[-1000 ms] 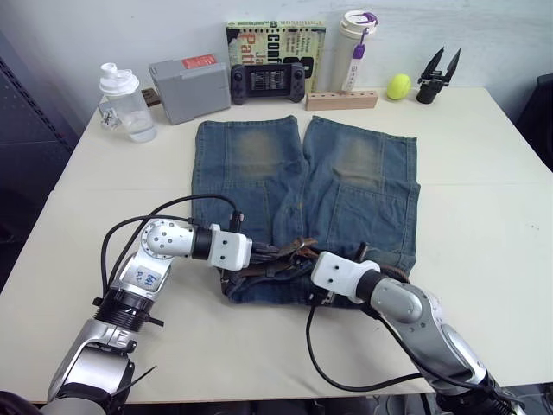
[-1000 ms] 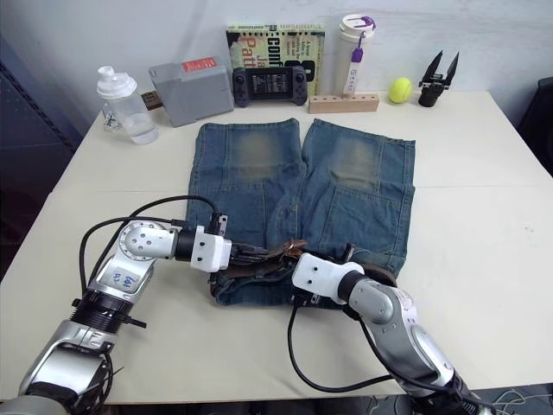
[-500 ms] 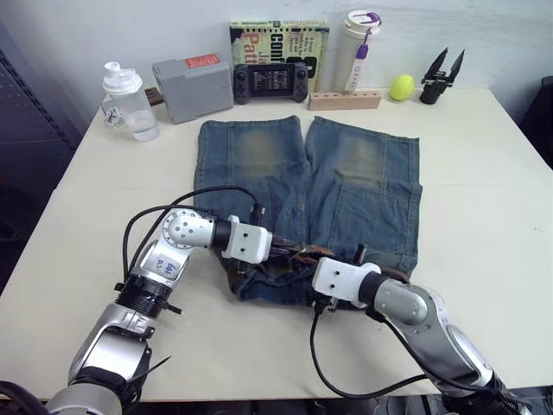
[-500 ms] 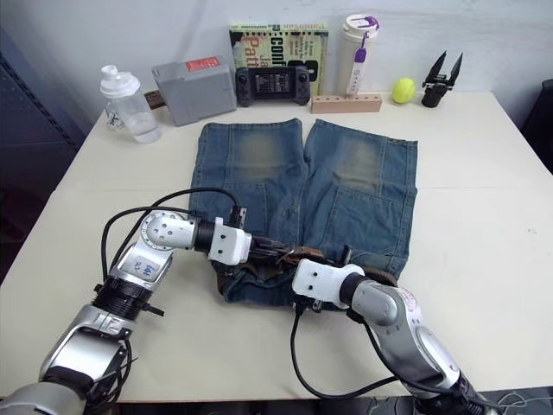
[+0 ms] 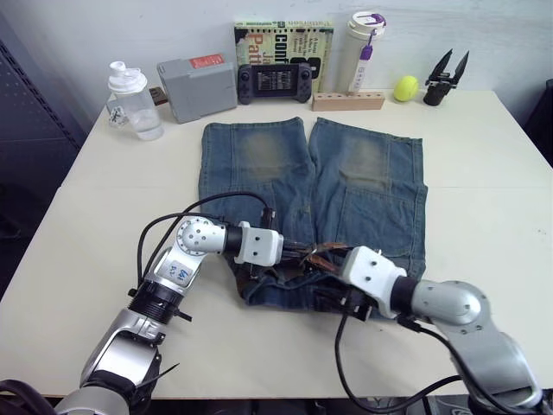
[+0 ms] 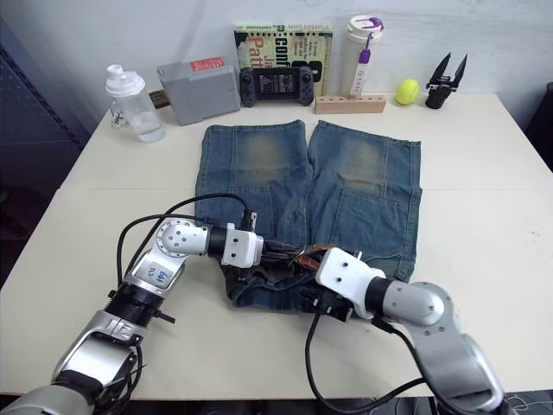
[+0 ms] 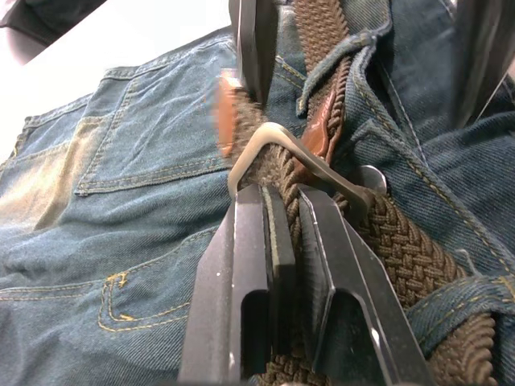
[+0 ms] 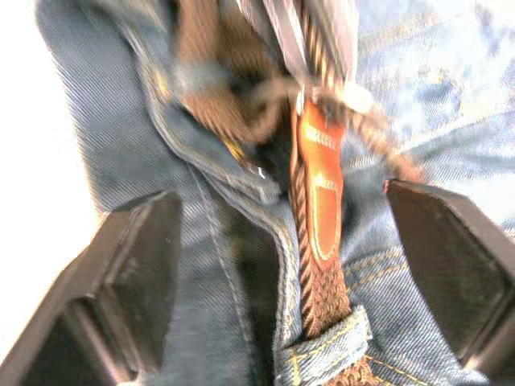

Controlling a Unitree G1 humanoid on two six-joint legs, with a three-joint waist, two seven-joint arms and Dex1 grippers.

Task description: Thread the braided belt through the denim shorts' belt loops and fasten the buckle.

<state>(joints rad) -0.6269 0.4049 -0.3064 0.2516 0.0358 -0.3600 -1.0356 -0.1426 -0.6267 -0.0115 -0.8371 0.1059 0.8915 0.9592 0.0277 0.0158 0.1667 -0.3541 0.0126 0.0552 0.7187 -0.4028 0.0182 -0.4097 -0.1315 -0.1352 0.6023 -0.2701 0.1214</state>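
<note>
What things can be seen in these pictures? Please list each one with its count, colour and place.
table: one, cream, under everything
denim shorts: one, faded blue, table centre
braided belt: one, dark brown, on the waistband
buckle: one, silver, at the left fingers
belt loops: at least two seen, blue, around the belt
shaker bottle: one, clear, rear left
box: one, grey, rear
game console: one, black, rear
book: one, green, against wall
tumbler: one, white, purple lid
wooden block: one, tan
ball: one, yellow
left gripper: shut on belt
right gripper: open
</note>
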